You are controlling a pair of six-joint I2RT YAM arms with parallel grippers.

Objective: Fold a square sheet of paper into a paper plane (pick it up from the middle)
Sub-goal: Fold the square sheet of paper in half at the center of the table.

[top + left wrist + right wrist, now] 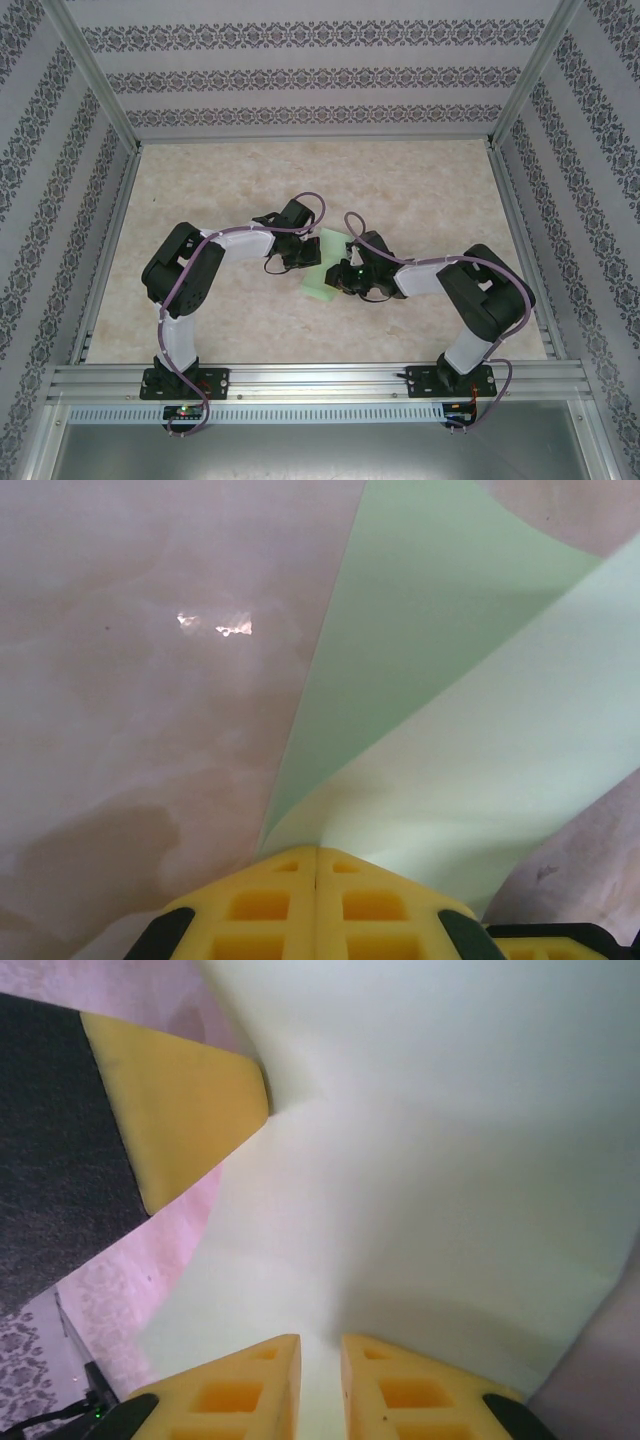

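Observation:
The square sheet of paper lies pale mint green at the middle of the table, between my two grippers. In the left wrist view it is bent over itself, and both layers run down into my left gripper, whose yellow fingers are shut on the sheet's edge. My left gripper sits at the sheet's left side. My right gripper is at its right side. In the right wrist view my right gripper stands with a narrow gap over the paper, which shows through the gap. A left finger touches the sheet at upper left.
The beige marbled table stretches behind and beside the arms. Patterned walls and aluminium posts close in the back and both sides. A metal rail holding the arm bases runs along the near edge.

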